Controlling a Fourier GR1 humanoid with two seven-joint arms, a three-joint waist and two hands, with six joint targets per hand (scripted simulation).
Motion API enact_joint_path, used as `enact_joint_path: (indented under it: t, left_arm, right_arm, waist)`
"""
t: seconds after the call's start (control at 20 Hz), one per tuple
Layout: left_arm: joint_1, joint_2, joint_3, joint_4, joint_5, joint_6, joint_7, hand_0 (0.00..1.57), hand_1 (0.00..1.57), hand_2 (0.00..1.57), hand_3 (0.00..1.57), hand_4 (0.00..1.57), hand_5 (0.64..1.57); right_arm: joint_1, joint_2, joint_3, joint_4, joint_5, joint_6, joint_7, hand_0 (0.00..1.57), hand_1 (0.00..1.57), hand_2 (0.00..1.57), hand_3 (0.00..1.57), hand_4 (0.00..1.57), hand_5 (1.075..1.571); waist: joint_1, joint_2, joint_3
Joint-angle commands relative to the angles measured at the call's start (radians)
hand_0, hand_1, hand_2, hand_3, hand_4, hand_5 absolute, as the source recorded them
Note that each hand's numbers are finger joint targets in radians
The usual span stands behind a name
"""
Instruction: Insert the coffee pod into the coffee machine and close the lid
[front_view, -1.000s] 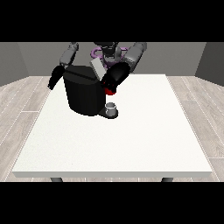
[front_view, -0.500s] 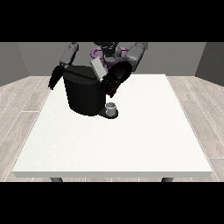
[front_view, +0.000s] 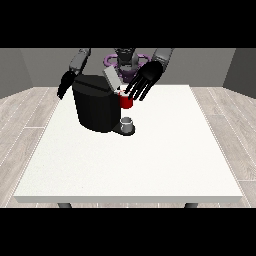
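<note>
Hand at view's right (front_view: 146, 80) has lifted off the coffee machine (front_view: 97, 105), fingers now spread; a red thing at the machine (front_view: 126, 101) shows. Lid (front_view: 112, 79) apparently still up; closing remains.

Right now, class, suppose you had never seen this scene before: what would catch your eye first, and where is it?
First, the black coffee machine standing at the far left part of the white table, its lid raised. Next, the hand at the view's right, fingers spread, hanging just above a red thing at the machine. A small grey thing sits on the machine's base in front; whether it is the pod cannot be told.
</note>
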Motion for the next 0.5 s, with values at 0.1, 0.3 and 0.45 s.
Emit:
enact_joint_path:
  t: [0.1,0.3,0.45]
  left_arm:
    - [0.091,-0.112,-0.028,-0.039,0.020,-0.058,0.035,0.00,0.00,0.00,0.00,0.00,1.571]
    - [0.204,-0.203,0.083,-0.036,0.158,-0.013,-0.012,0.00,0.00,0.13,0.00,0.00,1.571]
    - [0.280,-0.325,0.191,-0.033,0.316,-0.042,-0.027,0.00,0.00,0.00,0.00,0.37,1.571]
  right_arm:
    - [0.089,0.007,-0.044,0.097,-0.022,-0.015,-0.039,0.00,0.00,0.00,0.00,0.00,1.571]
    - [0.182,0.025,-0.016,0.063,-0.014,-0.012,-0.045,0.00,0.00,0.00,0.00,0.00,1.571]
    - [0.242,0.029,-0.043,0.093,-0.030,-0.022,-0.081,0.00,0.00,0.00,0.00,0.00,1.571]
  waist:
    - [0.119,-0.157,-0.0001]
    - [0.141,-0.256,-0.0021]
    - [0.214,-0.348,-0.0027]
